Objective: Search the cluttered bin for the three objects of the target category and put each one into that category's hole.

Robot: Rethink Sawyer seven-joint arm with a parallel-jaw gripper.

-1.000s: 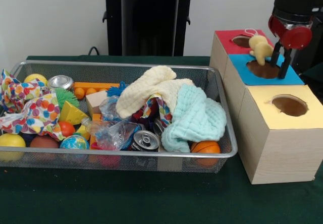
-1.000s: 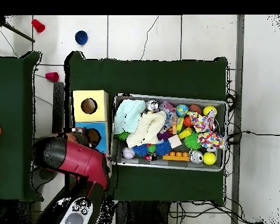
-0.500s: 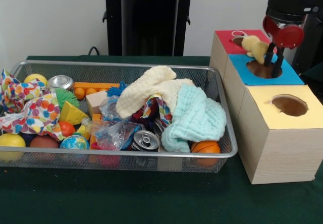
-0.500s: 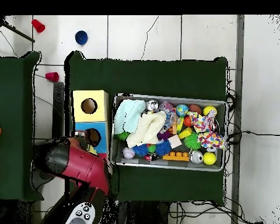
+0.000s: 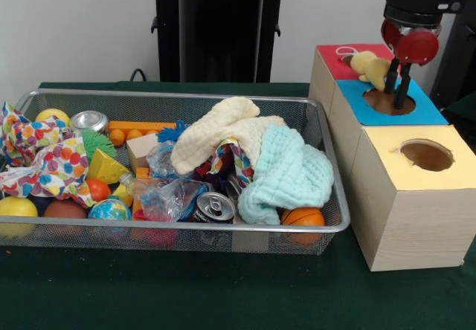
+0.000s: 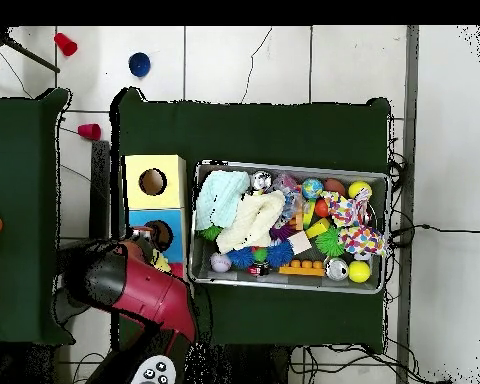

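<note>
- Tool (image 5: 396, 85), front view: its two dark prongs stand narrowly apart over the blue-topped box's hole (image 5: 387, 102), holding nothing.
- Beside them a pale yellow plush toy (image 5: 371, 66) lies on the red-topped box (image 5: 335, 62), at the seam with the blue top and outside the hole.
- To do this step well, I judge the tool should regrip the fuzzy, stubby-limbed toy and release it squarely over the hole.
- Overhead view: red arm (image 6: 134, 290) covers the tool; cluttered bin (image 6: 289, 283) sits beside the boxes on the green surface (image 6: 254, 130).
</note>
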